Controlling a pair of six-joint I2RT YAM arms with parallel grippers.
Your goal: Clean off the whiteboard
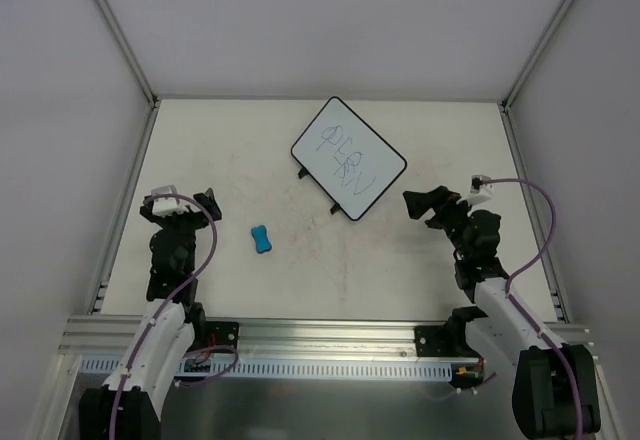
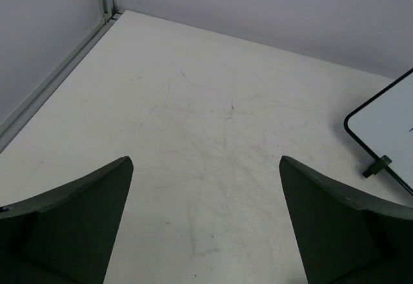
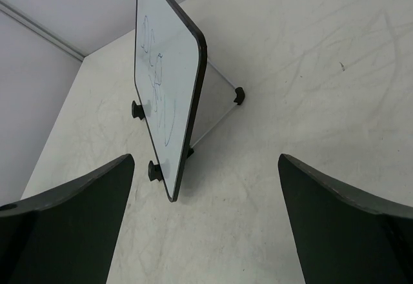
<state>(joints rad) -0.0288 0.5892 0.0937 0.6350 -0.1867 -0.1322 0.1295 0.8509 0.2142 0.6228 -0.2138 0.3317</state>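
Blue-grey scribbles (image 1: pixel 341 156) on whiteboard (image 1: pixel 376 171), illegible

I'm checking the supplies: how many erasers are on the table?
1. The eraser lies on the table, below-left of the whiteboard in the top view. Wrist views show none.

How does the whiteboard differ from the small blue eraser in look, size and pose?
The whiteboard is white, rectangular and black-rimmed, with scribbles on it; the eraser is plain blue and bone-shaped. The whiteboard is much larger than the eraser. In the right wrist view the whiteboard appears propped up on a rear support, while the eraser lies flat. Both rest on the table.
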